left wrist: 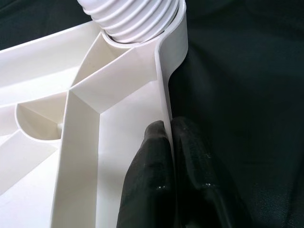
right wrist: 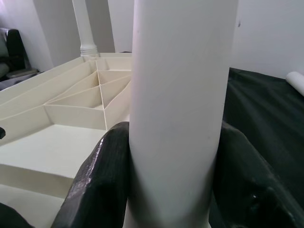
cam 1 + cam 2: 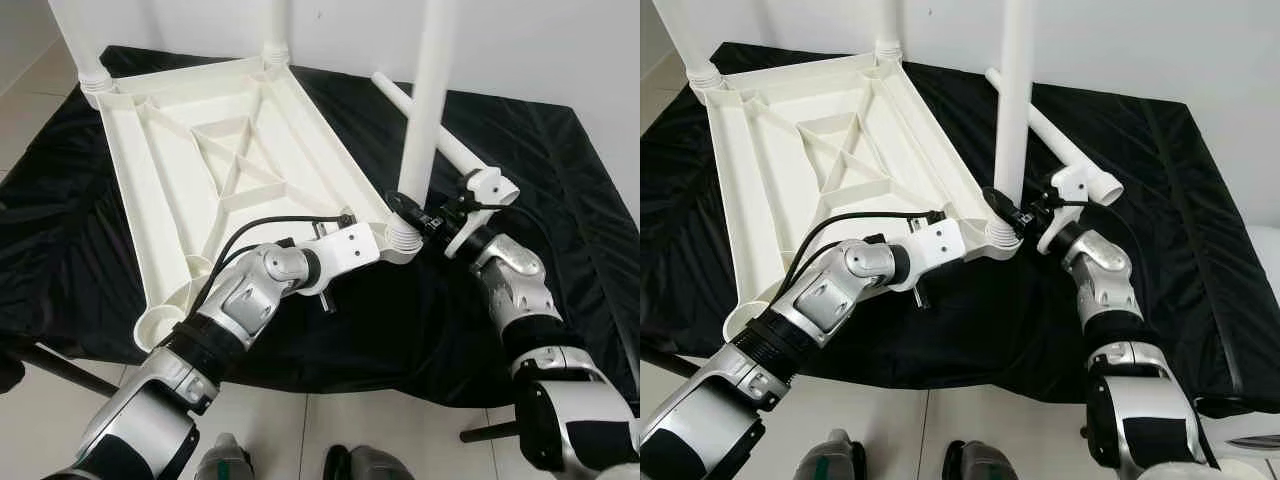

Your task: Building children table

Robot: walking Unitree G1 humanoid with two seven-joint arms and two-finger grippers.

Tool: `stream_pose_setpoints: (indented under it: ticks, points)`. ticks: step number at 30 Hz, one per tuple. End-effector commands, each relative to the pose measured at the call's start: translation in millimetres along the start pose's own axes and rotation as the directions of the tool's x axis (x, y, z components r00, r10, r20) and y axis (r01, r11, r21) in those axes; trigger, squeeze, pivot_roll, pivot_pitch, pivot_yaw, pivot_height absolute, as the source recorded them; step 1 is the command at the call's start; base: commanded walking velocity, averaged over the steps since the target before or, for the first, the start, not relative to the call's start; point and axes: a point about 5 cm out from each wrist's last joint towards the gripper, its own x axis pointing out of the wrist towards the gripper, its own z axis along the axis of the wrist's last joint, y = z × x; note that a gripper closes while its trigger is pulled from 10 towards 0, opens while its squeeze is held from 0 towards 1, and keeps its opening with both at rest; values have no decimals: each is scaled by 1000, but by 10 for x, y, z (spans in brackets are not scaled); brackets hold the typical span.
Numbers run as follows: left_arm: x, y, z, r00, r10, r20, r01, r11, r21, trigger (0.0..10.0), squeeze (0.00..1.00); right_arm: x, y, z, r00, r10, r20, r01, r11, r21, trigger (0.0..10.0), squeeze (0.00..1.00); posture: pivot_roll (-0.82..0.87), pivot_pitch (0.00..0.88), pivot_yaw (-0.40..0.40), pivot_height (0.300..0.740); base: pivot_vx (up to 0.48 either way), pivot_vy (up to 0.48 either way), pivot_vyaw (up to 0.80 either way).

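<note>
Right gripper (image 2: pixel 173 190): its two black fingers (image 2: pixel 102 180) are pressed on both sides of the standing leg (image 3: pixel 428 110), low down, just above the ribbed end. It is pinching the leg.
Left gripper (image 1: pixel 169 142): its two black fingers (image 1: pixel 147 180) are almost together, with the thin side wall of the table top (image 3: pixel 200 160) pinched between them. One finger is inside the wall and one is outside, close to the corner with the standing leg.
Table top: white plastic, lying upside down on the black cloth (image 3: pixel 560 180), so its ribs and triangle shapes face up. It reaches from the far left corner of the cloth to the middle of the near edge.
Standing leg: a white tube, upright in the round corner hole (image 3: pixel 404 240) nearest the right arm.
Other legs: two more white tubes stand in the two far corners (image 3: pixel 78 40) (image 3: pixel 274 25).
Loose leg (image 3: pixel 440 135): a white tube lying flat on the cloth, just behind the standing leg.
Empty hole (image 3: pixel 158 325): the near left corner of the table top has a round hole.
Writing: I cannot see any words or labels.
</note>
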Motion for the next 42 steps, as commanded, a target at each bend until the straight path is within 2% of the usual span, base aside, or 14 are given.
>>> stream_pose_setpoints:
  ticks: [1,3,4,5,6,17,21,22,26,32,38,40,41,42]
  points:
    - [-4,-69,90,996,-78,40,75,995,67,10000,0,-261,-86,-280,986,-118,-117,126,990,62,10000,0,12,92,-22,740,0,0,0]
    - [0,-68,94,996,-79,42,77,995,63,10000,0,-254,-90,-266,987,-121,-109,128,990,62,10000,0,12,93,-22,740,0,0,0]
    - [1,-65,97,996,-77,44,74,996,57,10000,169,-247,-92,-255,987,-122,-102,129,990,61,10000,0,12,93,-22,740,0,0,0]
    - [1,-65,97,996,-77,44,74,996,57,10000,169,-247,-92,-255,987,-122,-102,129,990,61,10000,0,12,93,-22,740,0,0,0]
    - [5,-56,99,997,-71,44,69,996,49,10000,1000,-235,-93,-239,988,-121,-94,127,990,58,10000,0,12,92,-25,740,0,0,0]
    - [-15,-21,132,996,-66,63,64,997,33,10000,1000,-143,-102,-115,992,-125,-35,127,990,59,10000,0,20,88,-34,740,0,0,0]
    - [-29,16,161,997,-50,66,47,998,41,10000,1000,-79,-117,2,992,-123,21,121,990,72,10000,0,22,85,-37,740,0,0,0]
    - [-78,63,280,992,-53,112,48,998,47,10000,0,34,-141,228,986,-115,117,105,991,87,10000,0,24,81,-42,740,0,0,0]
    - [-113,104,377,986,-51,159,46,998,36,10000,0,99,-152,348,980,-111,164,94,990,107,10000,0,24,79,-43,740,0,0,0]
    - [-180,232,514,964,0,266,16,998,-59,10000,0,186,-124,507,969,-95,228,69,991,118,10000,0,29,64,-48,740,0,0,0]
    - [-222,317,574,942,67,328,-19,989,-149,10000,0,169,-126,499,971,-93,218,72,992,104,10000,0,34,52,-52,740,0,0,0]
    - [-275,373,640,915,122,385,-33,972,-231,10000,0,141,-138,439,978,-110,179,93,990,101,10000,0,39,38,-58,740,0,0,0]
    - [-275,373,640,915,122,385,-33,972,-231,10000,0,141,-138,439,978,-110,179,93,990,101,10000,0,39,38,-58,740,0,0,0]
    - [-300,402,654,904,151,401,-38,961,-275,10000,0,127,-144,404,980,-122,156,106,989,105,10000,0,40,34,-59,740,0,0,0]
